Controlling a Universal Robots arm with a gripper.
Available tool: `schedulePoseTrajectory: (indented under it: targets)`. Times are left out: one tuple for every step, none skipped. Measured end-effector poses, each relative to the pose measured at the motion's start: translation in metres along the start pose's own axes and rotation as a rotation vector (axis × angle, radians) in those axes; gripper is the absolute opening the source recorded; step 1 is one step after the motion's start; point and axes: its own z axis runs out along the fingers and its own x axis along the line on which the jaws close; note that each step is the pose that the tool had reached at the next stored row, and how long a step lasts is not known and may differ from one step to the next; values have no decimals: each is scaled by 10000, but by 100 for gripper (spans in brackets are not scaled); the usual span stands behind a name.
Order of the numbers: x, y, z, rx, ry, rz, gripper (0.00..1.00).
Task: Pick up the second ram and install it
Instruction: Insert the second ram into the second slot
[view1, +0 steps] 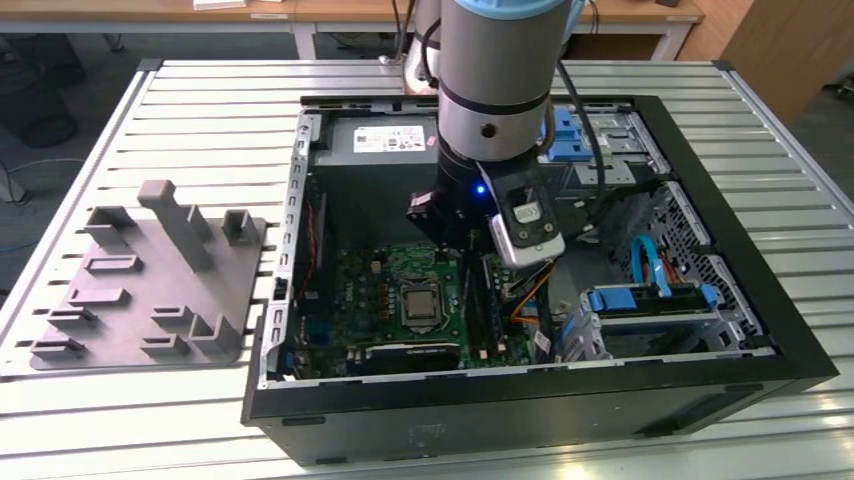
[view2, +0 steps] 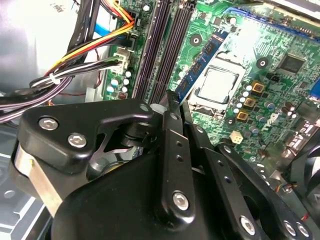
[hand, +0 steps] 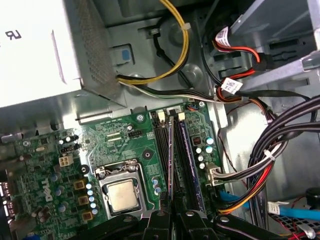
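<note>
The second ram (view2: 202, 57) is a thin blue stick with black chips, and my gripper (view2: 172, 102) is shut on one end of it. It juts out from the black fingers (view2: 170, 145) over the green motherboard (view2: 280, 100). In the first wrist view the ram (hand: 170, 155) shows edge-on, hanging just above the long black memory slots (hand: 161, 145) beside the CPU socket (hand: 122, 195). I cannot tell whether it touches a slot. In the exterior view the arm (view1: 494, 90) reaches down into the open computer case (view1: 747, 330).
A grey plastic tray with upright posts (view1: 147, 280) lies on the slatted table at the exterior view's left. Cable bundles (hand: 280, 145) crowd one side of the slots. The power supply (hand: 30, 50) and drive bays (view1: 654, 300) fill the rest of the case.
</note>
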Motion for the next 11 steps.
schedulePoseTrajectory:
  targets:
    - [0,0,0,3,0,71,14]
    - [0,0,1,6,0,149,14]
    - [0,0,1,9,0,228,14]
    - [0,0,1,12,0,312,14]
    - [0,0,2,15,0,388,14]
    - [0,0,2,18,0,457,14]
    - [0,0,2,20,0,516,14]
    - [0,0,2,22,0,573,14]
    - [0,0,2,25,0,628,14]
    - [0,0,3,27,0,682,14]
    - [0,0,3,29,-1,741,14]
